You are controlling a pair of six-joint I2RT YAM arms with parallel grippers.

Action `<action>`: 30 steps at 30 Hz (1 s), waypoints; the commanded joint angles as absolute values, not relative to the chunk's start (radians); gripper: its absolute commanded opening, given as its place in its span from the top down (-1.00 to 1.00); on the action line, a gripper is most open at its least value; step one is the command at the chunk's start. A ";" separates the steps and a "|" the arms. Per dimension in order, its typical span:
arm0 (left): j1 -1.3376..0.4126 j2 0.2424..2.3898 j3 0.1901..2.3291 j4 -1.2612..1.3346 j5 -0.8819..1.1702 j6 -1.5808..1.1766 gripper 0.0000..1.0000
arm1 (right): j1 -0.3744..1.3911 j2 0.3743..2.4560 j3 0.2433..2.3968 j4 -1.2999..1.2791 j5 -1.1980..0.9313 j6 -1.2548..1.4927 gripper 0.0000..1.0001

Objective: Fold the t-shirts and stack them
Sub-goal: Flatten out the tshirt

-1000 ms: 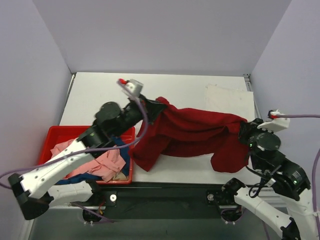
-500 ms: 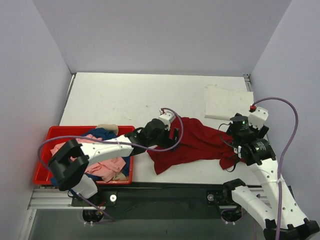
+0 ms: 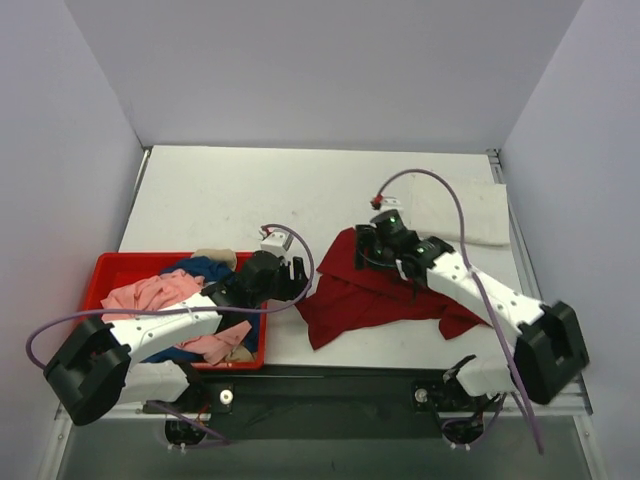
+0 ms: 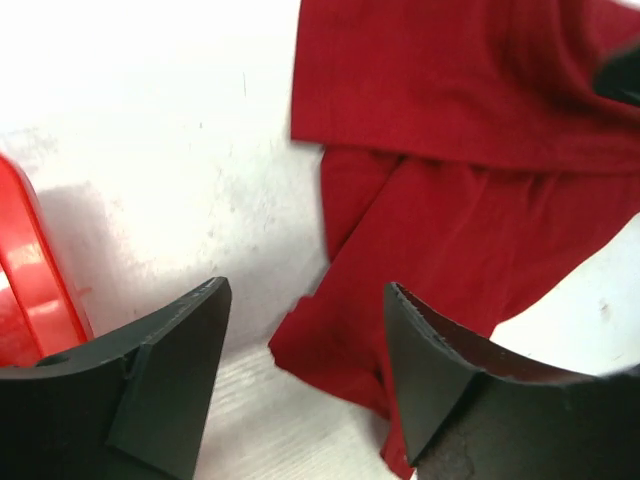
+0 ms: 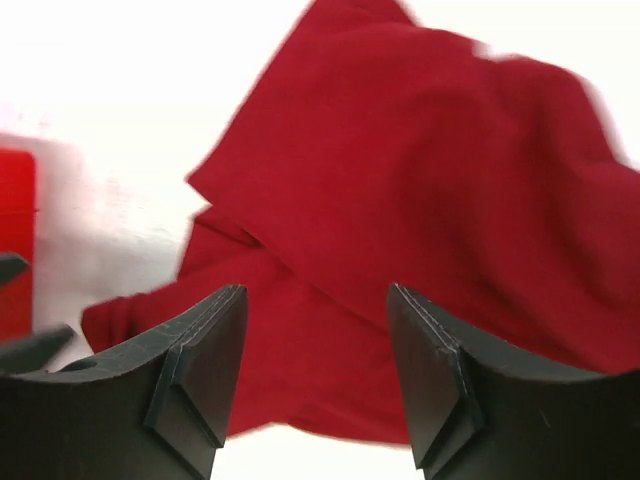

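The left pincer [image 4: 305, 300] is open, with the dark red t-shirt [image 3: 350, 300] lying just ahead. The right pincer [image 5: 315, 295], open too, hangs over it.

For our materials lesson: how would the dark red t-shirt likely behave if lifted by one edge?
The dark red t-shirt would probably hang limp, since it lies in soft, overlapping folds. It looks thin and flat on the table, so likely light. Pushed, it would probably bunch rather than slide.
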State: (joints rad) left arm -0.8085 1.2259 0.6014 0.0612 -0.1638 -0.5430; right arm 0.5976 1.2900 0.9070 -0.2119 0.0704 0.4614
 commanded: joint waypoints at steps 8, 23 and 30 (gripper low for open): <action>-0.755 1.218 0.561 0.097 -0.069 -0.554 -0.36 | 0.571 1.834 1.362 -0.144 0.083 0.350 -0.14; -0.736 1.299 0.522 0.156 0.103 -0.569 -0.34 | 0.426 2.178 1.689 -0.210 -0.075 0.325 -0.12; -0.745 1.278 0.472 0.209 0.124 -0.607 -0.27 | 0.425 2.189 1.667 -0.222 -0.081 0.333 -0.08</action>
